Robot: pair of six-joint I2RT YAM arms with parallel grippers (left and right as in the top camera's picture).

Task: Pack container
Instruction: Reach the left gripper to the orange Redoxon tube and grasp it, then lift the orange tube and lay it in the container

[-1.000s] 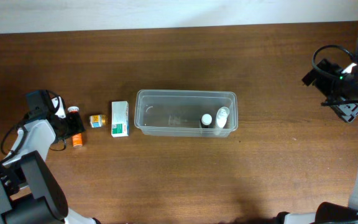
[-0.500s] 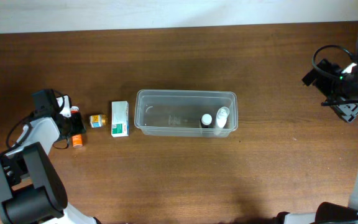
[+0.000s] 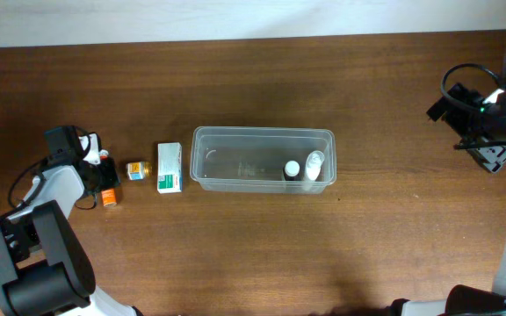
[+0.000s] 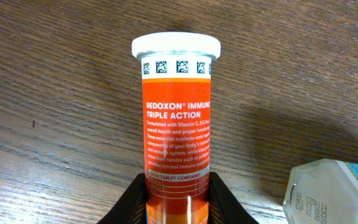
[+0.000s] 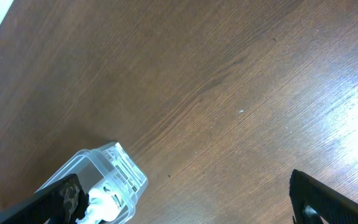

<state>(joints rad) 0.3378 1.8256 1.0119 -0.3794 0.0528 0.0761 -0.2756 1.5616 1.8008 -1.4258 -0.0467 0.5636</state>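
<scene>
Having edged inward over the past second, the left fingers (image 4: 133, 202) clamp an orange tube (image 4: 176, 137) lying on the worktop (image 3: 262, 254), the right fingers (image 5: 328, 199) gape wide, and the container (image 3: 262, 132) sits mid-worktop, well apart from both.

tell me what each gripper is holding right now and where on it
Left gripper is shut on the orange Redoxon tube, around the middle of its length. Right gripper is open, holding nothing.
</scene>
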